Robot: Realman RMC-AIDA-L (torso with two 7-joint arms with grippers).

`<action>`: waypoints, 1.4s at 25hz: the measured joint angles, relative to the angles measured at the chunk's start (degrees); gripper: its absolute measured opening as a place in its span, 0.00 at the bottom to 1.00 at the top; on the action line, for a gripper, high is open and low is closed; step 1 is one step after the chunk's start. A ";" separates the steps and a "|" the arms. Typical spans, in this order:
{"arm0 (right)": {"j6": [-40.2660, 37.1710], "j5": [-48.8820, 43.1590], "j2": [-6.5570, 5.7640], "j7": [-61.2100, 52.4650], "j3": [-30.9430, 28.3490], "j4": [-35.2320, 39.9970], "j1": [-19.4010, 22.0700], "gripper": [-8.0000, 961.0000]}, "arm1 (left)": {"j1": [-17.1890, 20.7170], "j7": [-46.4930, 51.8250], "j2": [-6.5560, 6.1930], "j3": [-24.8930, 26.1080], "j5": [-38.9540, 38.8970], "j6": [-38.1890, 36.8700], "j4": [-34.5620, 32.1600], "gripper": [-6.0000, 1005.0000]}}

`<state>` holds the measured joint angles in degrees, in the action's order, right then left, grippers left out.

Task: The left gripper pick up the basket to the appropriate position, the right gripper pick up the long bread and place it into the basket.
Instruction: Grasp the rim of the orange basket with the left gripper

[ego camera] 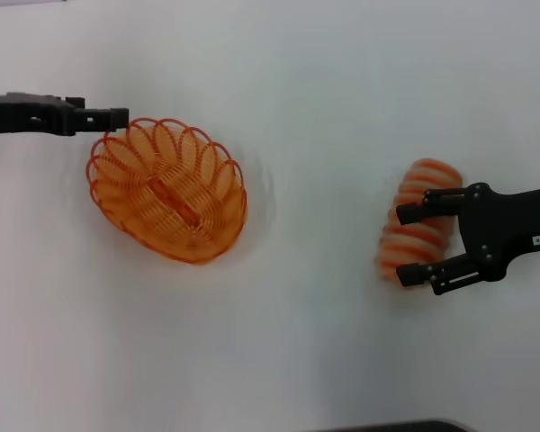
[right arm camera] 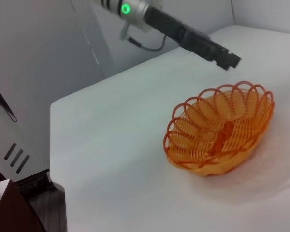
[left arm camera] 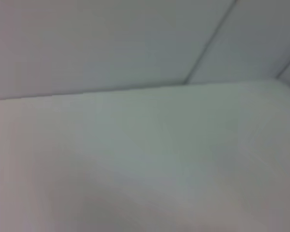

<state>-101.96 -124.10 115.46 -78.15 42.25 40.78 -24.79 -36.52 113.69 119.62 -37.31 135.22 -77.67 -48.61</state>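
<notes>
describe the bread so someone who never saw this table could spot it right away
On the white table, look to the robot's right, well apart from the orange wire basket on the left. The long bread lies beneath the open fingers of the right gripper. It is the only solid, ridged loaf, striped cream and orange-brown.

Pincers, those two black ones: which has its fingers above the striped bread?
The right pincer, the one with the small white label, hovers above the long bread. The unlabelled left pincer sits by the basket rim.
</notes>
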 joint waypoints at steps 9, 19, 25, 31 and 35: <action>0.09 0.00 -0.07 -0.41 -0.07 0.05 -1.00 0.98 | -6.00 7.72 0.55 -13.55 14.46 1.61 -3.80 0.87; 0.10 0.00 -0.24 -0.43 -0.07 0.09 -1.54 0.98 | -9.60 10.58 1.85 -18.51 21.93 2.33 -3.71 0.87; 0.15 0.00 -0.28 -0.43 -0.07 0.10 -1.64 0.98 | -9.98 10.73 2.98 -18.99 23.84 3.30 -3.57 0.81; 0.18 0.00 -0.27 -0.48 -0.07 0.70 -1.59 0.98 | -9.89 10.74 3.13 -20.01 23.95 4.01 -3.52 0.67; 0.18 0.00 -0.18 -0.51 -0.07 0.80 -1.54 0.99 | -9.68 10.73 3.19 -20.26 24.02 4.44 -3.69 0.51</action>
<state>-101.78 -124.10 115.28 -78.66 42.18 41.58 -26.33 -46.21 124.43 122.81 -57.57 159.24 -73.22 -52.30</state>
